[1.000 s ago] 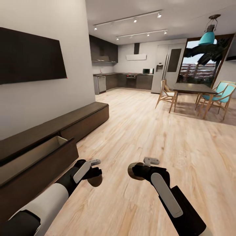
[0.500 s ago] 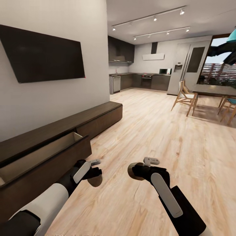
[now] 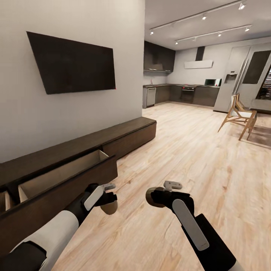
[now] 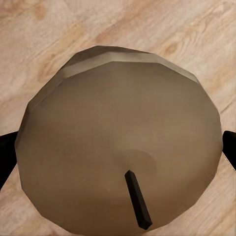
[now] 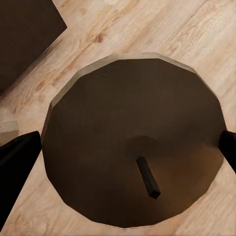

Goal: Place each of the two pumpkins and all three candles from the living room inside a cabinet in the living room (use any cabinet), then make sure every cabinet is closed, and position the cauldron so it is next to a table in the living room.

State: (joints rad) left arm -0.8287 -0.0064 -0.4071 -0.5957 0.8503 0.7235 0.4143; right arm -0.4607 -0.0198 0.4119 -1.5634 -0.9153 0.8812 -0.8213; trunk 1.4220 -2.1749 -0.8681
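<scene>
Left pincer (image 3: 109,197) clamps candle (image 4: 118,142); right pincer (image 3: 160,192) clamps second candle (image 5: 132,142); cabinet (image 3: 75,177) drawer open; no readable writing.

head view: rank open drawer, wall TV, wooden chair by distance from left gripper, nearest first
1. Open drawer of the cabinet, just left of the left gripper.
2. Wall TV, above and beyond the cabinet.
3. Wooden chair, far right across the floor.
</scene>
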